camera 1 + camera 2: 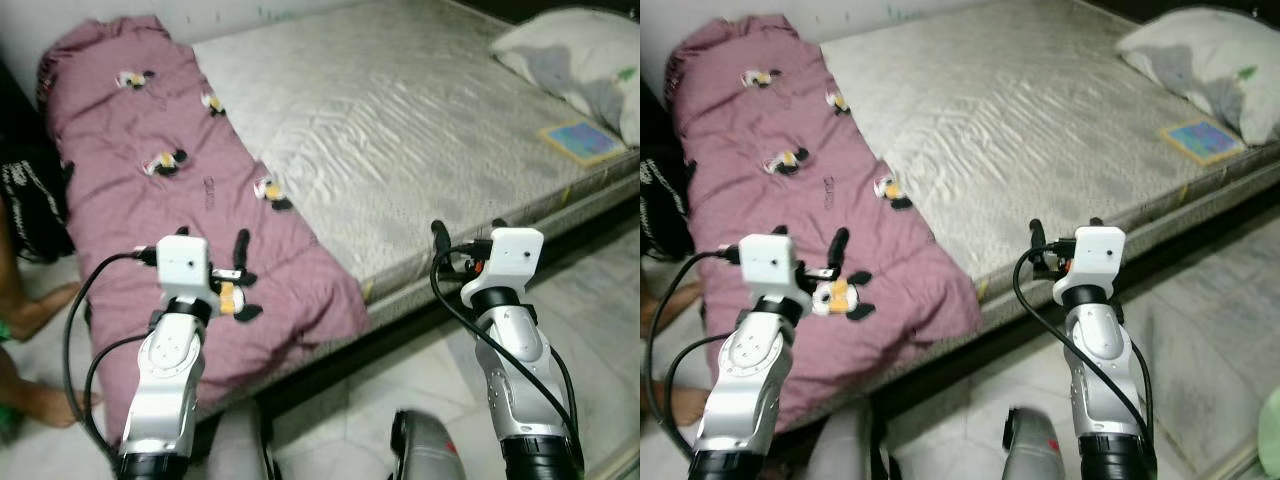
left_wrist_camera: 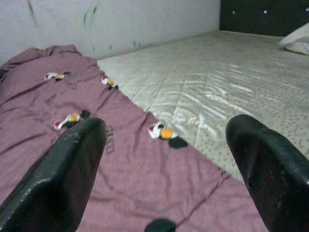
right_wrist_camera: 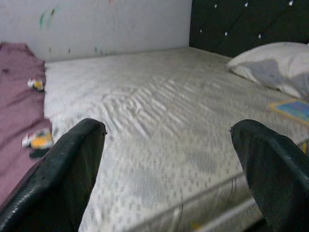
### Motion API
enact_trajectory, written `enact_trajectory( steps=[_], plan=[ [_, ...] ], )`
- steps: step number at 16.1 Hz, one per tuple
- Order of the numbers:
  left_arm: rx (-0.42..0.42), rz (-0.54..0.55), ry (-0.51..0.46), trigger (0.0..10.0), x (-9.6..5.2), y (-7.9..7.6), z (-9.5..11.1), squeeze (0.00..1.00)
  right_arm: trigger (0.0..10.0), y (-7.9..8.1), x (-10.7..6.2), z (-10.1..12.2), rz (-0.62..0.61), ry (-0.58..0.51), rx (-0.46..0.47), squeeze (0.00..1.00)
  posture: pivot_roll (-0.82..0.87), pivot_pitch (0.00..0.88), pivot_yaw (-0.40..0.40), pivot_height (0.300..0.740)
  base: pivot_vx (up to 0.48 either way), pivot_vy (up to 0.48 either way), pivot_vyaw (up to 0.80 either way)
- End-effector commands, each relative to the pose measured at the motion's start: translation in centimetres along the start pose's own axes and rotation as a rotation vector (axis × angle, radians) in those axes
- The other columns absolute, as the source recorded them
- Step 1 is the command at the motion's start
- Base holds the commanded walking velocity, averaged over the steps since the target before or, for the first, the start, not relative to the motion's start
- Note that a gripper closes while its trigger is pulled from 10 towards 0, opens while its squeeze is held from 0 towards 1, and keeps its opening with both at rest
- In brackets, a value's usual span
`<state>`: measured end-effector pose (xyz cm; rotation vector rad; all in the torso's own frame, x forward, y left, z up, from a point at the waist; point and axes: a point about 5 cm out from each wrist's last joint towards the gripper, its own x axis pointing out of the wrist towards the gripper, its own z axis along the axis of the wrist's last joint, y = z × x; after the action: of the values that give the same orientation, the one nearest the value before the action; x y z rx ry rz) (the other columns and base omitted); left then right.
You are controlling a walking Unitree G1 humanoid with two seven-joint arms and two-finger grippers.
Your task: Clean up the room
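Purple blanket (image 1: 170, 190) with small cartoon prints lies spread along the foot end of the bare grey mattress (image 1: 400, 130), its near edge hanging over the side toward the tiled floor (image 1: 600, 300). Left gripper (image 2: 164, 193) hovers above the blanket's near part, fingers spread wide, holding nothing. Right gripper (image 3: 169, 193) is held at the mattress edge, fingers likewise spread and empty. A pillow (image 1: 580, 55) and a flat colourful book (image 1: 583, 140) rest at the head end. A person's bare foot (image 1: 40, 300) is on the floor beside the bed.
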<state>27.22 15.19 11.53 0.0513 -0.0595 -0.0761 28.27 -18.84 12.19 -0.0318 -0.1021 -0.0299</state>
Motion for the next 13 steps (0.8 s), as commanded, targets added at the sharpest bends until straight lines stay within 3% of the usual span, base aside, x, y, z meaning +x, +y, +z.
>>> enact_trajectory(
  steps=[1,4,8,13],
  plan=[
    [0.016,-0.008,0.013,10.0,0.2,0.1,-0.5,0.00,10.0,0.1,0.1,-0.3,0.001,0.004,0.000,0.00,-0.09,0.000,0.079,0.718,0.000,0.000,0.00],
    [0.019,0.009,0.015,10.0,0.8,0.2,-0.9,0.00,10.0,-0.2,0.3,-0.5,0.008,0.003,-0.020,0.00,-0.10,0.000,0.076,0.740,0.000,0.000,0.00],
    [0.031,-0.025,0.005,10.0,1.5,-1.0,-0.9,0.00,10.0,-0.7,1.0,-0.5,0.015,-0.002,-0.041,0.00,-0.09,0.000,0.060,0.740,0.000,0.000,0.00],
    [0.057,-0.064,0.011,10.0,1.7,-2.2,-1.4,0.00,10.0,0.0,0.9,-0.9,0.028,-0.004,-0.038,0.00,-0.10,0.000,0.075,0.740,0.000,0.000,0.00]
  ],
)
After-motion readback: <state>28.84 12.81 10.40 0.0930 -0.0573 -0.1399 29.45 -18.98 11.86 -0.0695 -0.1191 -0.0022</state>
